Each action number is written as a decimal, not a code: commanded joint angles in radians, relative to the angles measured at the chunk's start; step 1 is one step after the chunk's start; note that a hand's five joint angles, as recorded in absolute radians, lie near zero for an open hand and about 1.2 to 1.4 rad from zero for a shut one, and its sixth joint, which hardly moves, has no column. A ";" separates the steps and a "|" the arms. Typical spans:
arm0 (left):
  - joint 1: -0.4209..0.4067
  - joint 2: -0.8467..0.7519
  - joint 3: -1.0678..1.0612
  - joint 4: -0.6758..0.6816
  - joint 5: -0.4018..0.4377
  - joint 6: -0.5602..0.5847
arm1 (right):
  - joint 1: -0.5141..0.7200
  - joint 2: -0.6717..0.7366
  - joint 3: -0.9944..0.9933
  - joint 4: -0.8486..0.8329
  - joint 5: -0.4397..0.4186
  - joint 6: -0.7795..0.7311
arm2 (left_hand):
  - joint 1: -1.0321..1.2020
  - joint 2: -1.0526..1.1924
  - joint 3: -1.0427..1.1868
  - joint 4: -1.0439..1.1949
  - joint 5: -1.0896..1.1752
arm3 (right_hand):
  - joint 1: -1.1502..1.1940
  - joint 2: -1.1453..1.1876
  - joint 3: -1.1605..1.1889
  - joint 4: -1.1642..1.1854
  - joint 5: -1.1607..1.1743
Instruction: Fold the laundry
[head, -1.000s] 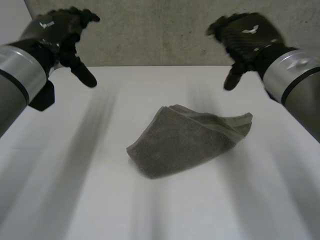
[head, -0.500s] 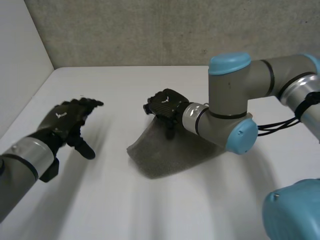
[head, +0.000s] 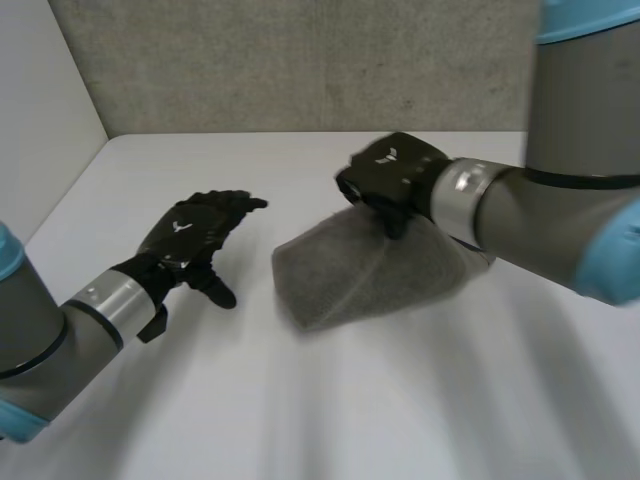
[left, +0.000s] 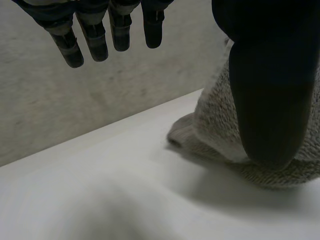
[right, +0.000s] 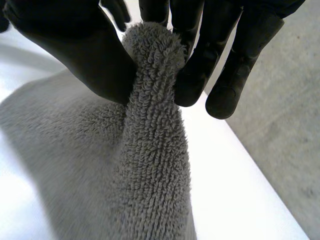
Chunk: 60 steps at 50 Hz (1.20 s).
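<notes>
A grey terry towel (head: 345, 275) lies bunched in the middle of the white table (head: 330, 410). My right hand (head: 388, 178) reaches in over its far edge and is shut on a raised fold. In the right wrist view that fold of towel (right: 156, 95) is pinched between the thumb (right: 75, 47) and the fingers (right: 200, 55), pulled up into a ridge. My left hand (head: 195, 235) moves low over the table just left of the towel, fingers straight and spread, holding nothing. In the left wrist view its thumb (left: 270, 90) stands in front of the towel (left: 212, 125).
A grey concrete wall (head: 300, 60) runs along the table's far edge. A pale side wall (head: 40, 120) closes off the left. Bare table lies in front of the towel and around the left hand.
My right hand came down onto the towel's far edge, closed on it and drew a fold upward. The left hand dropped toward the table and moved closer to the towel, still open.
</notes>
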 joint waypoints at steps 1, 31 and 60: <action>-0.070 -0.073 0.107 -0.004 0.133 0.001 | -0.081 -0.216 0.360 -0.007 -0.008 -0.145 | 0.038 0.042 0.041 0.042 0.010 | 0.063 0.085 0.062 0.059 0.071; -0.303 -0.415 0.432 -0.123 0.221 0.264 | -0.484 -0.648 1.110 -0.176 -0.105 -0.442 | 0.202 0.206 0.205 0.206 0.175 | 0.063 0.085 0.062 0.059 0.071; -0.312 -0.336 0.722 0.225 -0.306 0.297 | -0.282 -0.361 0.568 -0.754 0.021 -0.404 | 1.218 1.222 1.221 1.222 1.190 | 0.063 0.085 0.062 0.059 0.071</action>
